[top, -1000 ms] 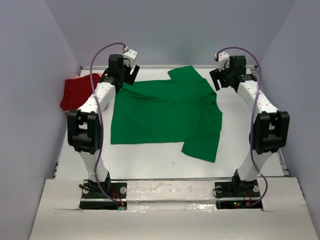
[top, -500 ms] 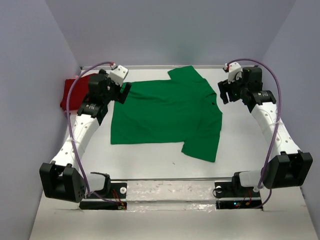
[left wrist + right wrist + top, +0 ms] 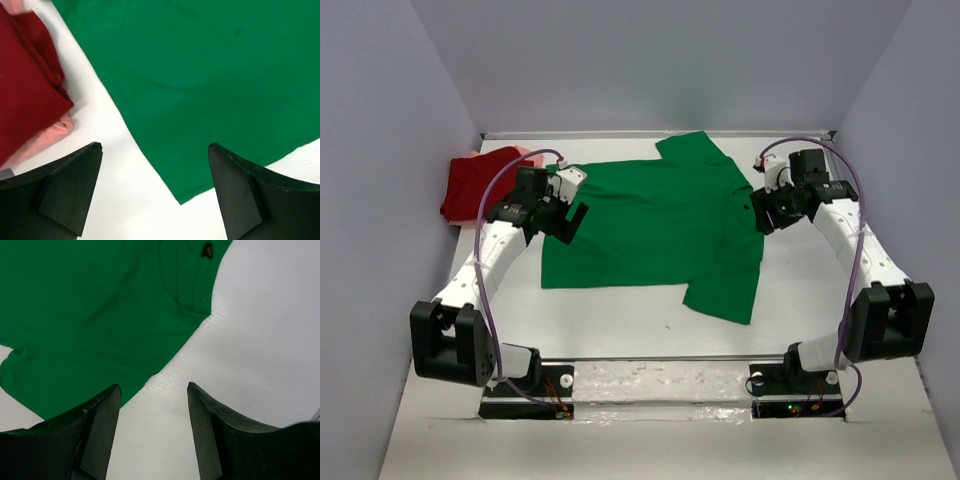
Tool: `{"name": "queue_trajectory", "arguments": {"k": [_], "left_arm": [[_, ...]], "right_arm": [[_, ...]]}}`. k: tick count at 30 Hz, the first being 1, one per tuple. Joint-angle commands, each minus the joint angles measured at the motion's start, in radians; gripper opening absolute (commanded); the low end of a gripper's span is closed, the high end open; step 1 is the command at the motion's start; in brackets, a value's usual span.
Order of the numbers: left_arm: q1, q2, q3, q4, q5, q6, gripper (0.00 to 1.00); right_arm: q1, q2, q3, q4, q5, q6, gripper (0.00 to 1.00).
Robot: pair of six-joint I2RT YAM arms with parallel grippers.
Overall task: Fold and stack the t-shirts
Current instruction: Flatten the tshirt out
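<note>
White table, grey walls.
Flat mid-table: green shirt; far left: red shirt atop pink shirt. Over the green edges, empty: left gripper gaping, right gripper parted.

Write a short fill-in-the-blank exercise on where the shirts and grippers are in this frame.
1. The spread-out shirt is ____ in colour.
2. The folded red shirt lies on a ____ one.
3. The fingers of the left gripper stand ____ above the spread-out shirt's edge.
4. The right gripper holds ____.
Missing words: green; pink; open; nothing.
</note>
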Motion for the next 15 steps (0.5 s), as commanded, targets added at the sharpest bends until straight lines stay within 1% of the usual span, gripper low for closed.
{"name": "queue_trajectory", "arguments": {"k": [1,3,6,9,15], "left_arm": [[0.001,0.038,0.041,-0.080,-0.006,-0.029,0.99],[-0.001,0.058,0.048,-0.097,-0.007,-0.030,0.99],[-0.004,0.093,0.060,-0.164,-0.021,-0.030,0.99],[-0.004,0.115,0.069,-0.216,-0.052,-0.021,0.99],[-0.007,0.096,0.043,-0.265,-0.130,-0.006,0.99]], "right_arm": [[-0.004,0.085,0.032,-0.072,-0.030,-0.010,0.58],[-0.004,0.122,0.052,-0.100,-0.027,-0.015,0.57],[-0.004,0.174,0.049,-0.138,-0.003,-0.021,0.53],[-0.004,0.174,0.029,-0.167,0.003,-0.035,0.52],[-0.004,0.159,-0.004,-0.212,0.019,-0.045,0.52]]}}
